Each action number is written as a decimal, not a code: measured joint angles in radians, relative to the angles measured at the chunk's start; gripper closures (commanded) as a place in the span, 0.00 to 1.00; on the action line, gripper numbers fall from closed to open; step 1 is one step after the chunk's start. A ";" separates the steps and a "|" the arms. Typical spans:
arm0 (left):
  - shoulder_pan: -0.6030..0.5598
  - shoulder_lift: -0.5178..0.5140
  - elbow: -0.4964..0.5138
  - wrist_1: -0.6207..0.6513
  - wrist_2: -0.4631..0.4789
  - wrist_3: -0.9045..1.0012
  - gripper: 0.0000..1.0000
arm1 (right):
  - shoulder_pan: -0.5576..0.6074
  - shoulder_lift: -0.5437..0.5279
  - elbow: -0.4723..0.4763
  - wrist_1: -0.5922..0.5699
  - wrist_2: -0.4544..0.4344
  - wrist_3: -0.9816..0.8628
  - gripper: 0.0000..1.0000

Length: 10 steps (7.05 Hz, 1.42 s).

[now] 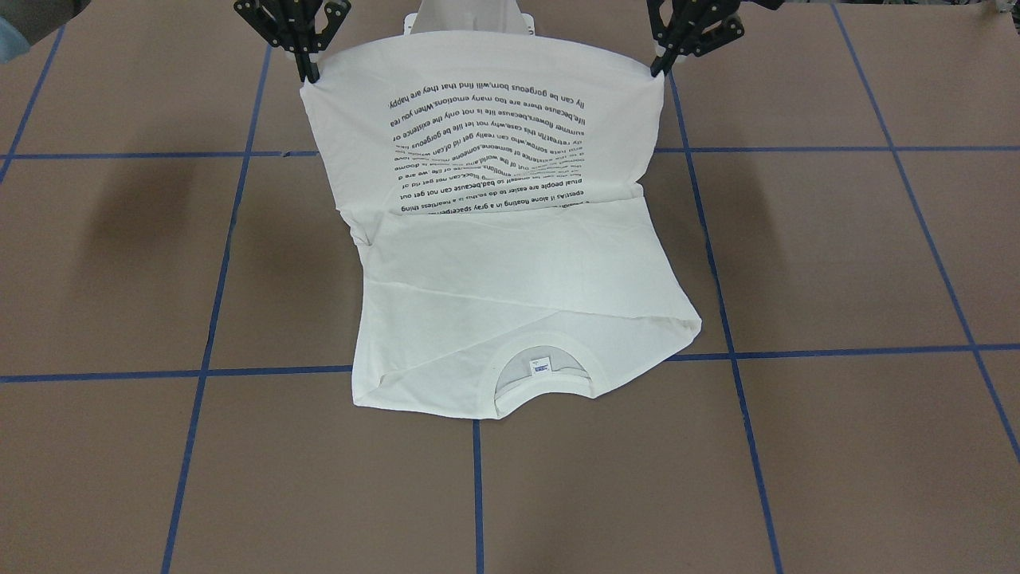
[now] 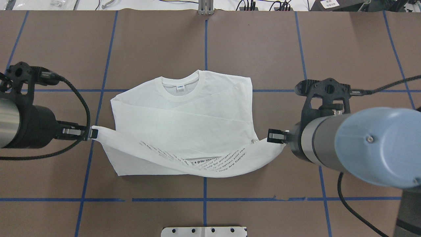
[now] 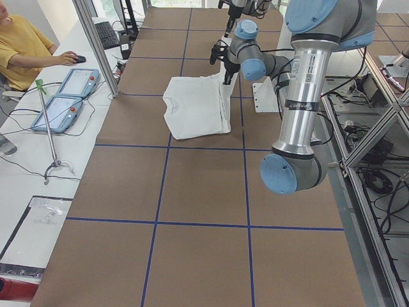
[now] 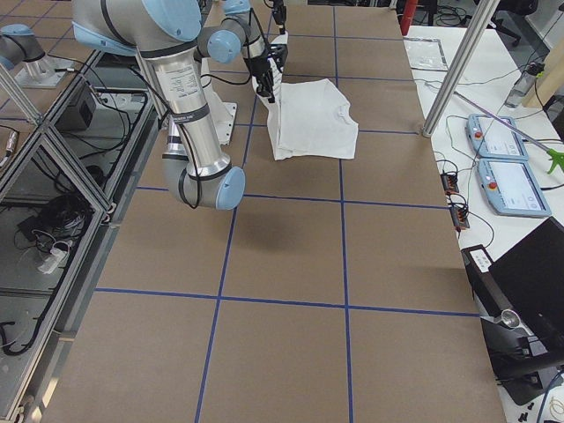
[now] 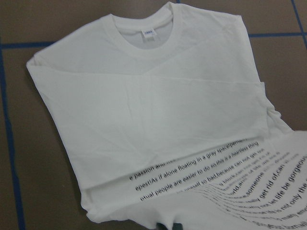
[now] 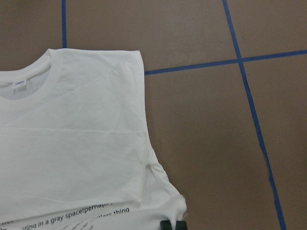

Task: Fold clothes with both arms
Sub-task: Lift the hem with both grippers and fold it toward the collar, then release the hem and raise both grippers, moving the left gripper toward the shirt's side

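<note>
left arm [image 2: 19, 121] reaches in low from the bench's left end. left gripper [image 2: 93, 133] is clamped on one bottom corner of the T-shirt [image 2: 184, 112], w/ cloth pinched btwn the fingers and held off the surface. Brown bench [image 2: 148, 39] top shows wide on both sides of that arm, crossed by blue tape lines [image 2: 205, 42].

T-shirt sits approx mid-bench. Its upper part lies flat w/ the sides folded in, so both side edges run fairly straight. collar [image 2: 180, 82] w/ tag [image 2: 180, 87] points to the far edge, operators' side. The bottom part is a raised flap [image 1: 486, 72], lifted toward the robot-side edge. It is stretched btwn the two grippers & sags in the middle. printed text [image 1: 486, 151] is on the flap's face turned to the far edge. From overhead it shows plainly on the cloth. Where the flap leaves the bench, the fold runs across the shirt's full width, w/ small creases at both ends.

right gripper [image 2: 271, 135] is likewise closed on the other bottom corner, approx level w/ its partner. right arm [image 2: 345, 148] comes in from the bench's right end. Bench top shows broad beyond it, & also from the collar out to the far edge. White base plate [image 2: 204, 231] sits at the robot-side edge, apart from the flat part.
</note>
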 measured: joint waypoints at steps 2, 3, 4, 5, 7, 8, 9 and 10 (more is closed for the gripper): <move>-0.057 -0.070 0.133 0.003 0.005 0.029 1.00 | 0.109 0.019 -0.199 0.171 0.044 -0.064 1.00; -0.067 -0.140 0.240 -0.006 0.005 0.052 1.00 | 0.142 0.023 -0.278 0.248 0.052 -0.098 1.00; -0.088 -0.192 0.340 -0.034 0.005 0.106 1.00 | 0.164 0.038 -0.351 0.312 0.057 -0.124 1.00; -0.124 -0.213 0.423 -0.073 0.004 0.170 1.00 | 0.178 0.073 -0.441 0.374 0.059 -0.138 1.00; -0.172 -0.221 0.581 -0.166 0.005 0.258 1.00 | 0.187 0.137 -0.612 0.482 0.058 -0.145 1.00; -0.179 -0.222 0.661 -0.232 0.005 0.274 1.00 | 0.191 0.151 -0.678 0.532 0.058 -0.149 1.00; -0.181 -0.224 0.739 -0.304 0.007 0.279 1.00 | 0.199 0.162 -0.730 0.570 0.057 -0.160 1.00; -0.182 -0.227 0.800 -0.364 0.008 0.281 1.00 | 0.210 0.173 -0.777 0.591 0.057 -0.174 1.00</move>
